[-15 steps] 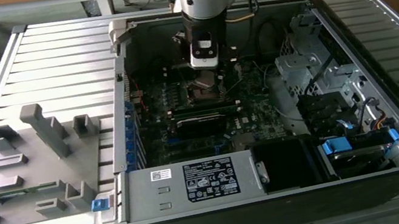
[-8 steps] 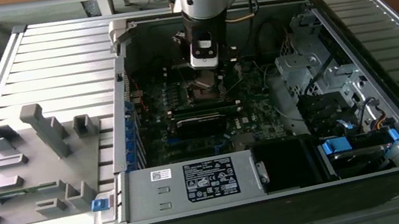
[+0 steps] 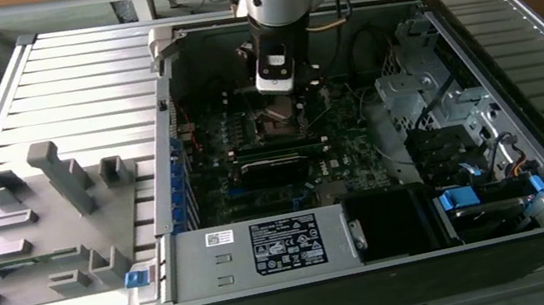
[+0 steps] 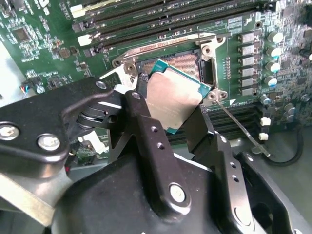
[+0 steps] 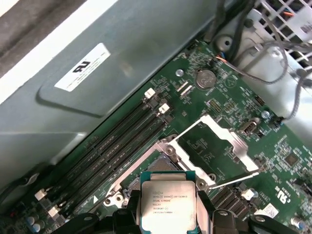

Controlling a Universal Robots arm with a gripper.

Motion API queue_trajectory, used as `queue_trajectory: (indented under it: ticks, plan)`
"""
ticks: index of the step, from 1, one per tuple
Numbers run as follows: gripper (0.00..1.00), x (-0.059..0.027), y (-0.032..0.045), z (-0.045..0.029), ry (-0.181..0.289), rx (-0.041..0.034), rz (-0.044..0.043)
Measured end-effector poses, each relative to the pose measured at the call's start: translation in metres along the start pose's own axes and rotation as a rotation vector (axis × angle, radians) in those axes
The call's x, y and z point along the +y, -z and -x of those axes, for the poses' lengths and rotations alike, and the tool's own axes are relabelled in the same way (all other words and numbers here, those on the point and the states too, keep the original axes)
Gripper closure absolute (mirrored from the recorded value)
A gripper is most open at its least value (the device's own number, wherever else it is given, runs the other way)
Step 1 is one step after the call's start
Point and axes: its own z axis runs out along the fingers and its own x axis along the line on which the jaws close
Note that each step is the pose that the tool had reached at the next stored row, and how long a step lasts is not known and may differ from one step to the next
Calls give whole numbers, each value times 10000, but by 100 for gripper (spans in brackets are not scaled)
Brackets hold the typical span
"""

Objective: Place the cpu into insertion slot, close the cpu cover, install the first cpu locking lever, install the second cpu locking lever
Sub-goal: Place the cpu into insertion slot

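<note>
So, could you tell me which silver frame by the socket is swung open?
The cpu cover, flipped back with green board showing through its window; the other frame rims the insertion slot.

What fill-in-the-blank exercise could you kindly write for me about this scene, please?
The jaws are shut on the ___.
The insertion slot has ___ in it yet.
The cpu cover is swung ___, not closed.
Missing words: cpu; nothing; open.

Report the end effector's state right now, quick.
The end effector is shut on the cpu, holding it over the insertion slot.
</note>
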Motion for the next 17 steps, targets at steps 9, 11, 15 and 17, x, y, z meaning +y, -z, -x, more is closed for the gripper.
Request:
queue_trajectory:
  ticks: [9,11,15,17]
  plan:
    - [46,0,0,0,-100,-7,-1]
    - [46,0,0,0,-100,-8,-1]
    - [46,0,0,0,-100,-8,-2]
    - [46,0,0,0,-143,-11,-2]
